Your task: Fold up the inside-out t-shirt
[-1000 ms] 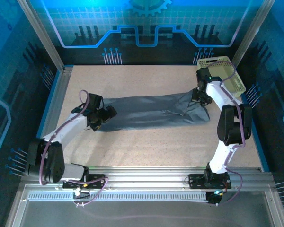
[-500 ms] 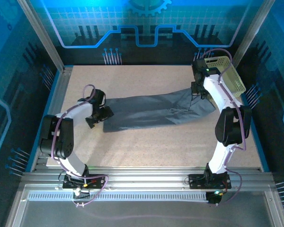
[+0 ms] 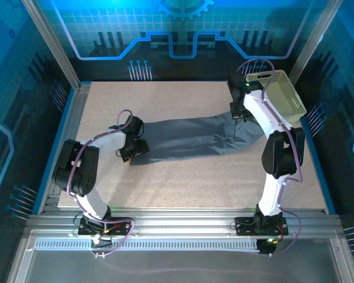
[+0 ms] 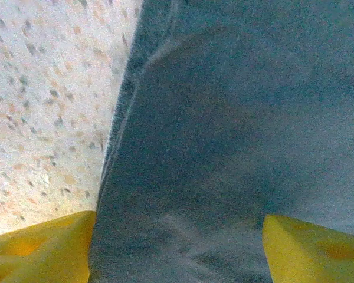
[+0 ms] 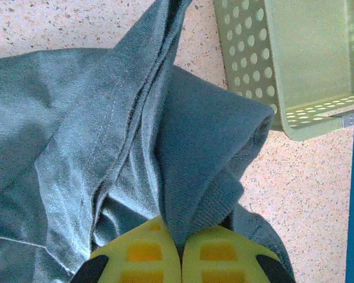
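Table (image 3: 183, 177): t-shirt (image 3: 183, 138) pinched by right fingers (image 5: 203, 254), between left fingers (image 4: 38, 247)

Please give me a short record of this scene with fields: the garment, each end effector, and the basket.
garment: dark grey t-shirt, stretched long across the table
left end effector: open, fingers on both sides of the shirt's left end
right end effector: shut, pinching a raised fold at the shirt's right end
basket: pale green, far right corner, beside the shirt's right end
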Robot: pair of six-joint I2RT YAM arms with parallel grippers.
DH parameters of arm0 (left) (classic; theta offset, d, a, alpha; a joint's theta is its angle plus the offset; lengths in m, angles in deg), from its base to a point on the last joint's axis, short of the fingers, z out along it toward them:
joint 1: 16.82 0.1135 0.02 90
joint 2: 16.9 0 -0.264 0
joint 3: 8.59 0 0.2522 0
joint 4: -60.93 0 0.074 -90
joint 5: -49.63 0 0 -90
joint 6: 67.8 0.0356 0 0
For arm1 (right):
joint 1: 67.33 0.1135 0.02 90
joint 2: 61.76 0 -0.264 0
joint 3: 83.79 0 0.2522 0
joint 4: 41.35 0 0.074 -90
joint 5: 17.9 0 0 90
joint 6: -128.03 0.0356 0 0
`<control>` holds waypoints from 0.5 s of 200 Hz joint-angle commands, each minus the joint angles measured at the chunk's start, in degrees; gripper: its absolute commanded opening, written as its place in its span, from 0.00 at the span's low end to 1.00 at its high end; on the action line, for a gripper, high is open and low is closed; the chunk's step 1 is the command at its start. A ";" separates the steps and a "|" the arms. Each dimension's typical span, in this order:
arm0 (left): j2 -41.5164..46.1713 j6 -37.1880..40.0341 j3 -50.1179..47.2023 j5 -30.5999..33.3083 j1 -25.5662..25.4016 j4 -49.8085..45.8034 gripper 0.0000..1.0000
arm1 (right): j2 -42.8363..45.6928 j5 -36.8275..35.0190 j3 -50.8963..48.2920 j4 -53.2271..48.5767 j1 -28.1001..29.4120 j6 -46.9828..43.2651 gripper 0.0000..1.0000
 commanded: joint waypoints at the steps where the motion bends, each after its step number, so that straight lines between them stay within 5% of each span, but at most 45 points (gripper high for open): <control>1: 1.15 -1.32 -2.25 -0.98 -1.81 -0.43 0.73 | -0.98 -2.30 2.96 -2.20 0.63 -1.06 0.00; 33: 3.61 -1.70 -4.04 1.06 -1.56 -0.52 0.74 | -1.15 -0.82 1.86 -2.31 -0.95 1.37 0.00; 100: 2.80 1.03 -5.86 0.35 7.90 0.70 0.73 | -0.09 16.33 -12.64 8.66 -11.70 5.58 0.03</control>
